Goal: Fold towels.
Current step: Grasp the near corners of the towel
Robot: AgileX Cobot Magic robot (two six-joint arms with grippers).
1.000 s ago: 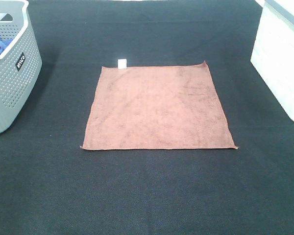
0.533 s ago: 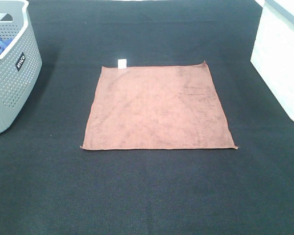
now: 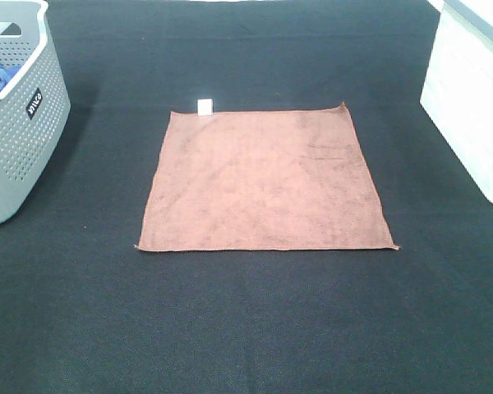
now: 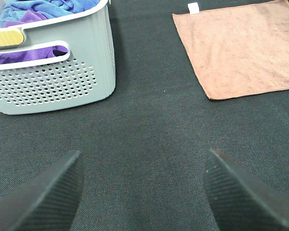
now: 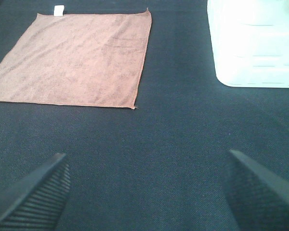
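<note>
A reddish-brown square towel [image 3: 263,179] lies flat and unfolded in the middle of the black table, its small white tag [image 3: 205,106] at the far edge. It also shows in the left wrist view [image 4: 241,45] and the right wrist view [image 5: 74,57]. My left gripper [image 4: 142,192] is open and empty over bare table, between the basket and the towel's near left corner. My right gripper [image 5: 147,192] is open and empty over bare table, near the towel's right corner. Neither arm shows in the exterior view.
A grey perforated basket [image 3: 20,131] with blue and purple cloths [image 4: 33,9] inside stands at the far left. A white bin [image 3: 472,98] stands at the right edge; it also shows in the right wrist view [image 5: 255,43]. Black cloth [image 3: 246,320] covers the table.
</note>
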